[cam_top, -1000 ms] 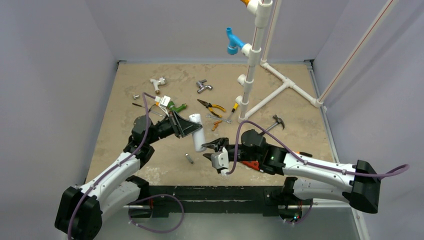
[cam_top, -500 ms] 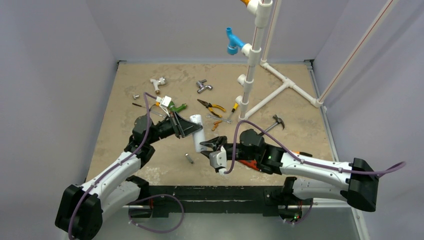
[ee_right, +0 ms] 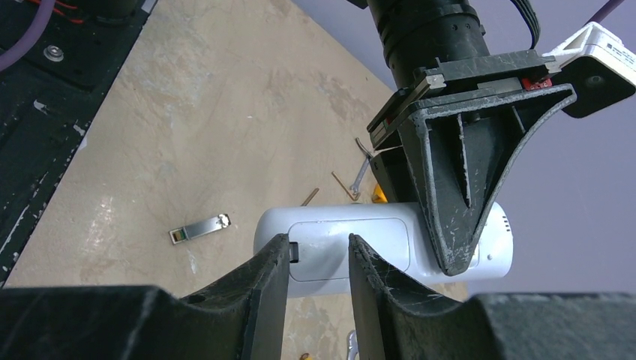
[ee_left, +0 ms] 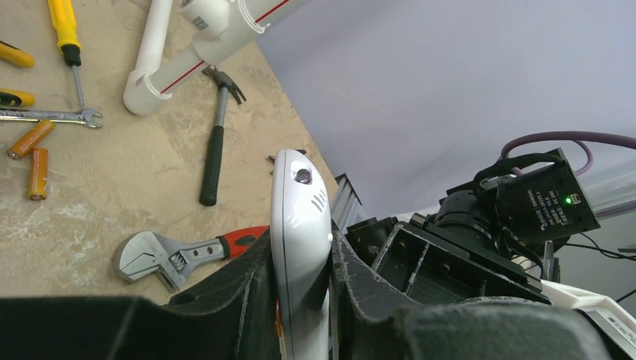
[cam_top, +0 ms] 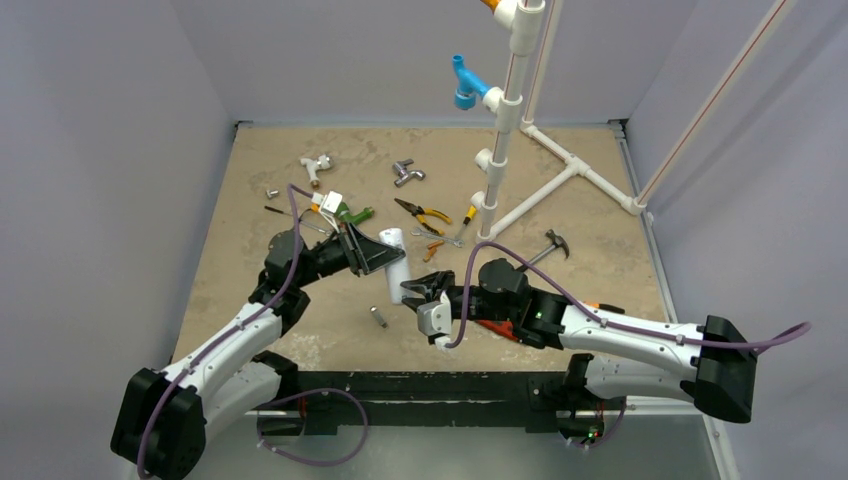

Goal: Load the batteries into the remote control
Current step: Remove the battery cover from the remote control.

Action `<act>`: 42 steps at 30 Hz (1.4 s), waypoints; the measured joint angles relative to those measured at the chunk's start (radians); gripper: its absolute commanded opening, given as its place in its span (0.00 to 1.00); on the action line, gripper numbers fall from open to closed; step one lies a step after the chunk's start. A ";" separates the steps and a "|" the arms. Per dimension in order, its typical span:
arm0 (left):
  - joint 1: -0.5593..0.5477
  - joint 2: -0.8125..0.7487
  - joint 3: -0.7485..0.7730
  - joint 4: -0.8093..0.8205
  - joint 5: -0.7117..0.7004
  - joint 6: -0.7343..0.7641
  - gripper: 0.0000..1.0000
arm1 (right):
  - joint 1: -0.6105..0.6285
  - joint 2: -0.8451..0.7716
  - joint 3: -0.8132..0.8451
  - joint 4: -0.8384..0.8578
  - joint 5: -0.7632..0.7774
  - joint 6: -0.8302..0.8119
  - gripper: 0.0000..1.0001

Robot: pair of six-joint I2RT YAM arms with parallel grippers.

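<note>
The left gripper (ee_left: 300,241) clamps the white remote control (ee_right: 382,241) edge-on above the table (ee_left: 142,165). We see the right gripper (ee_right: 319,246) with its jaws parted at the remote's back panel. The two orange batteries (ee_left: 30,139) lie on the table beside a spanner (ee_left: 45,115).

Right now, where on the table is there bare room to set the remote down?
Bare: right of the hammer, in front of the pipe frame; near left, between the left arm and the small metal cylinder. Crowded: the centre around pliers, wrench and batteries.
</note>
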 measured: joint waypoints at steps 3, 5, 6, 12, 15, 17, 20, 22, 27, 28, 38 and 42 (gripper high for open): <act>0.001 0.003 0.000 0.007 0.000 0.000 0.00 | 0.000 0.000 0.000 0.000 0.011 -0.001 0.32; 0.002 0.006 0.000 0.011 0.000 0.000 0.00 | 0.001 0.000 0.000 0.001 0.013 -0.001 0.32; 0.002 0.008 0.000 0.014 0.000 0.000 0.00 | 0.001 0.000 0.000 0.001 0.016 -0.001 0.31; 0.002 0.026 0.000 0.018 0.000 -0.001 0.00 | 0.001 -0.001 -0.001 0.005 0.021 0.002 0.31; 0.002 0.037 0.000 0.026 0.000 -0.001 0.00 | 0.002 -0.006 -0.007 0.011 0.033 0.005 0.31; 0.002 0.045 0.000 0.032 0.000 -0.002 0.00 | 0.003 -0.009 -0.008 0.012 0.036 0.006 0.31; 0.002 0.052 -0.002 0.038 0.000 -0.002 0.00 | 0.005 -0.014 -0.010 0.013 0.037 0.008 0.31; 0.002 0.058 -0.002 0.042 0.000 -0.005 0.00 | 0.006 -0.018 -0.010 0.013 0.037 0.008 0.31; 0.002 0.068 -0.002 0.048 0.005 -0.024 0.00 | 0.006 -0.028 -0.010 0.002 0.038 0.008 0.32; 0.002 0.070 -0.002 0.051 0.008 -0.027 0.00 | 0.006 -0.029 -0.010 0.000 0.038 0.008 0.32; 0.002 0.110 -0.006 0.095 0.044 -0.063 0.00 | 0.006 -0.033 -0.021 -0.021 0.049 0.007 0.32; 0.002 0.127 -0.015 0.105 0.048 -0.072 0.00 | 0.006 -0.045 -0.029 -0.032 0.059 0.008 0.32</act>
